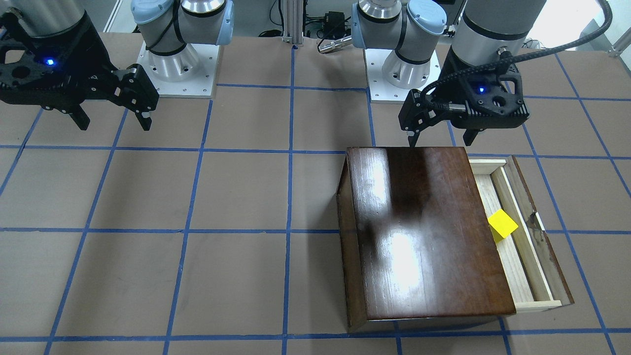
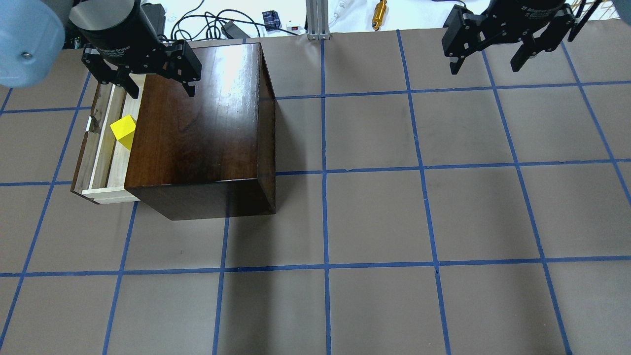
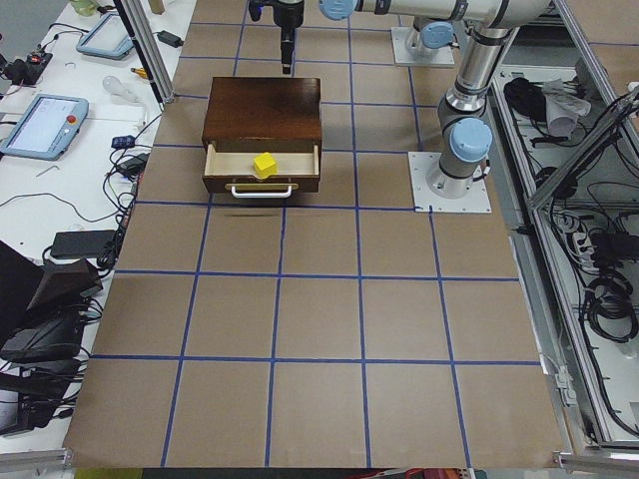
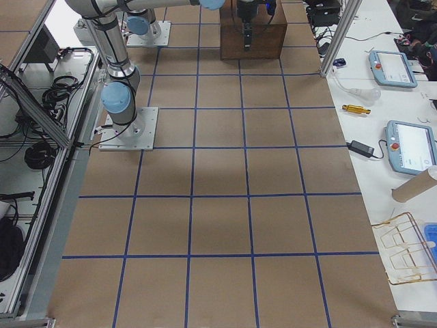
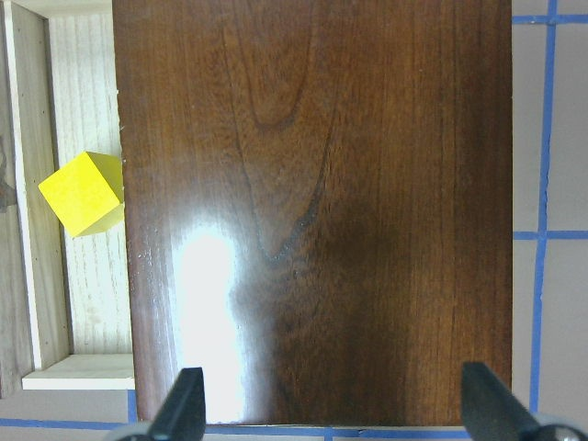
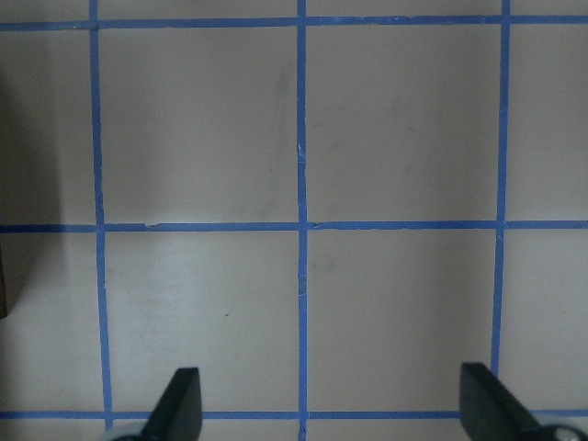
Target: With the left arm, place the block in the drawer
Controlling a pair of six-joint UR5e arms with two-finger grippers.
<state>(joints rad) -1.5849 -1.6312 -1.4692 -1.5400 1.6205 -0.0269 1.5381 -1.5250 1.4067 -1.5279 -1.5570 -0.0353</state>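
Both pairs of fingers are spread wide and hold nothing. The left fingers (image 2: 129, 85) hang above the dark wooden box (image 2: 197, 123), near one edge of its glossy top. The right fingers (image 2: 456, 56) hang over the bare bench (image 2: 394, 222), well apart from the box. The yellow block (image 2: 123, 130) lies inside the drawer (image 2: 98, 153), which is pulled out; it is turned askew to the drawer walls, just beside the box edge.

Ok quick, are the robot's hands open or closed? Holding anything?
Left gripper: open, holding nothing.
Right gripper: open, holding nothing.
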